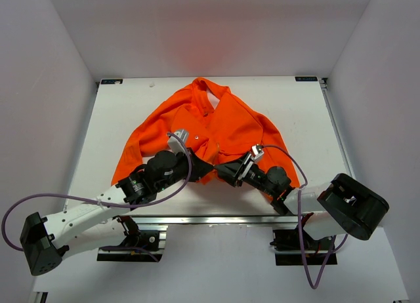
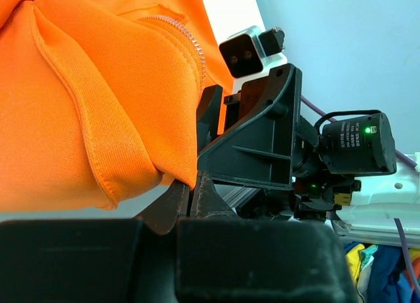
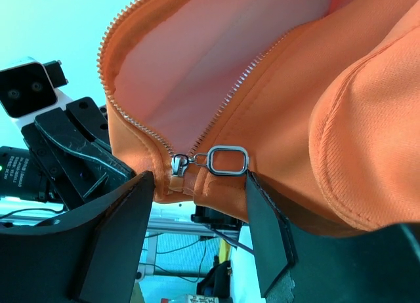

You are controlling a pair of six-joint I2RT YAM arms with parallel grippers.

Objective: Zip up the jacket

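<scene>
The orange jacket [image 1: 216,129] lies spread on the white table, its front open and showing pink lining [image 3: 197,60]. My left gripper [image 1: 202,166] is shut on the bottom hem edge of the jacket [image 2: 186,180], by one row of zipper teeth [image 2: 190,44]. My right gripper [image 1: 223,171] is open. Its fingers straddle the hem below the silver zipper slider [image 3: 178,165] and its ring pull [image 3: 228,161], which sit at the bottom of the zipper. In the right wrist view the gripper [image 3: 200,183] holds nothing.
The white table [image 1: 118,126] is walled by grey panels at the left, back and right. The two grippers sit close together, tip to tip, at the near edge of the jacket. The right arm's camera [image 2: 244,52] shows in the left wrist view.
</scene>
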